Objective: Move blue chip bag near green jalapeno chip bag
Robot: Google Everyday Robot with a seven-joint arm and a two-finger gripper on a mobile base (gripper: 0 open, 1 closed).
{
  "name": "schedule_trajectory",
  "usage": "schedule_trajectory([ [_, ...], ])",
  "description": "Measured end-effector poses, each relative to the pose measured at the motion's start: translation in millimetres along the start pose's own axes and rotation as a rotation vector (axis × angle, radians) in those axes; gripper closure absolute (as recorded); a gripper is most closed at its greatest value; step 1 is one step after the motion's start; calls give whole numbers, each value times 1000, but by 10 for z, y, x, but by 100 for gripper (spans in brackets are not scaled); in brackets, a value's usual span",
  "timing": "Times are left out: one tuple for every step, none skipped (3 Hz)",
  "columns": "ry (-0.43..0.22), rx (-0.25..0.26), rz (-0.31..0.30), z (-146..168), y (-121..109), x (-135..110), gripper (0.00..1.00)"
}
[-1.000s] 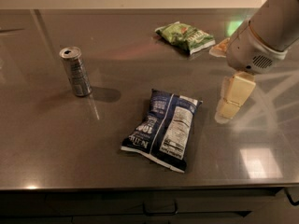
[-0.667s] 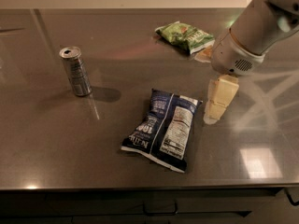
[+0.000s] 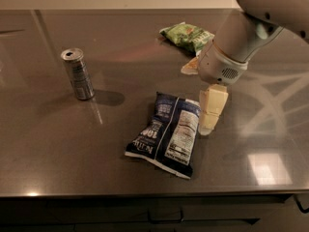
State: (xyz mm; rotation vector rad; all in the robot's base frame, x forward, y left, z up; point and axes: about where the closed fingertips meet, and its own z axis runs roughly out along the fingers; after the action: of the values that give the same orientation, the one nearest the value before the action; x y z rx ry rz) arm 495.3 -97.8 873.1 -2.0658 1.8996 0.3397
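So the pincer [image 3: 210, 122] hangs pointing down at a slant off the big white arm [image 3: 244, 40] that comes in from the top right. It sits low over the desk [image 3: 96, 153], right of middle. From this angle I honestly can't tell how far open it is, though neither bag is in its grip. Just to its left, pretty much beside its tip, is the blue chip bag [image 3: 166, 133]. That one lies flat on the desk with the white nutrition panel facing up and its long side running near to far, leaning a bit to the left at the near end. I can't say whether the pincer is actually touching the bag's right edge or just next to it. Farther back, beyond the pincer and partly behind the arm, the green jalapeno chip bag [image 3: 187, 35] lies well apart from the blue one. Way over on the left a silver drink can [image 3: 77, 74] stands upright, its shadow falling to the right.
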Motion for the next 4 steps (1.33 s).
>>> schedule_trajectory([
  [1, -55, -43, 132, 88, -54, 0],
  [-11, -90, -64, 239, 160, -102, 0],
  [-23, -99, -68, 305, 168, -152, 16],
  [-25, -96, -61, 335, 147, -160, 41],
])
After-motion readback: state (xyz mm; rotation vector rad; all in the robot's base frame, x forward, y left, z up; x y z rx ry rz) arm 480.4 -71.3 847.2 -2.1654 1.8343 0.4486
